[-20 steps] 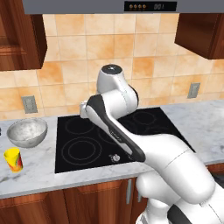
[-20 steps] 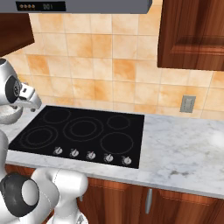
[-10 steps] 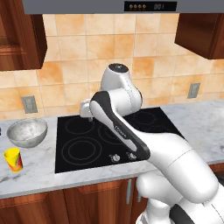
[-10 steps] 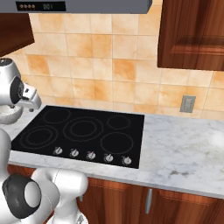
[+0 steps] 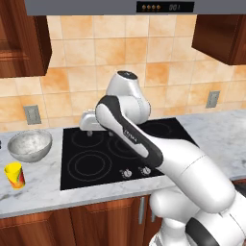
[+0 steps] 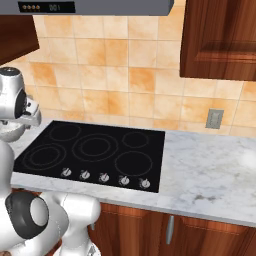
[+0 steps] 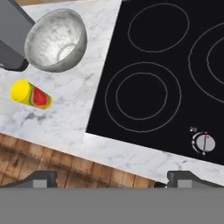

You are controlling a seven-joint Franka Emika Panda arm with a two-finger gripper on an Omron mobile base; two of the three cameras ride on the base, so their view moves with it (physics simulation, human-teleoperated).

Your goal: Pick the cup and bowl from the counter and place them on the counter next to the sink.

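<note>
Marble worktop, both vessels still waiting: the approach step

Dark finger tips of the gripper stand wide apart at the bottom of the hand view with nothing between them. The hand hangs well above the front edge of the counter, looking down on the front left part of the black cooktop. In the left base view the hand sits over the front left burner, held high off the glass.

Out from there, towards the worktop's left end, lies the cup; the left base view shows this yellow tumbler standing upright near the front edge. Just behind it, apart from it and closer to the wall, stands the bowl, silvery outside and speckled white inside, mouth up. Neither touches the cooktop; a strip of bare marble lies between them and its left edge.

The sink cannot be made out in these pictures, so the place of delivery is not to be judged from here.

By these signs the task is at its first step: reaching for a first pick, with nothing carried. The next move likely calls for swinging the hand left past the cooktop's edge, lining the open jaws over the cup, the nearer and narrower thing, then descending to straddle its tapered wall without knocking the bowl beside it
</note>
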